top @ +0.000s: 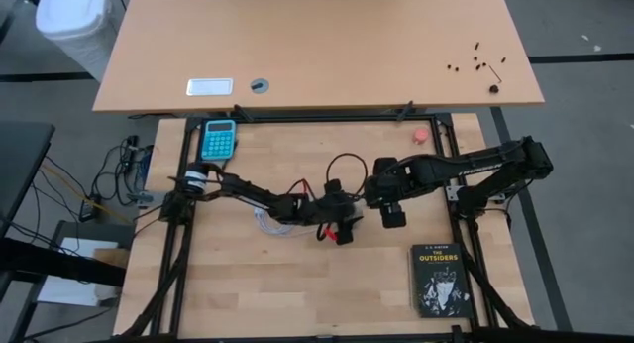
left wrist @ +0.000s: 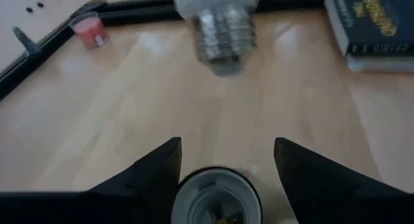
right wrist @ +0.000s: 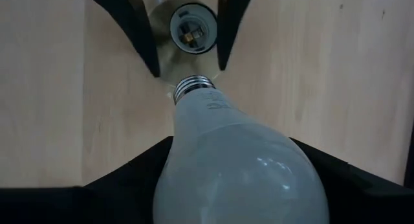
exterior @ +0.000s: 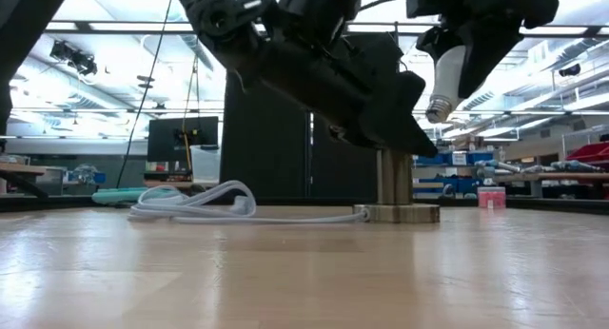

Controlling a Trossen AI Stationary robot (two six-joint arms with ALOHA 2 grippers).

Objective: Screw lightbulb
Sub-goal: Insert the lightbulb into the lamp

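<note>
I've got the lightbulb [right wrist: 239, 166] clamped in the right gripper [right wrist: 240, 185], base down, hanging just above the socket [left wrist: 217, 198]. The left gripper [left wrist: 223, 166] sits spread around that socket.

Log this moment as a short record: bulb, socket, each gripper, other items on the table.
lightbulb: held by the right gripper, screw base pointing down, above the socket, not yet inserted
socket: upright on the table, empty, white cord trailing from it
left gripper: jaws open on either side of the socket
right gripper: shut on the lightbulb
other items: black book, calculator, small red object
</note>
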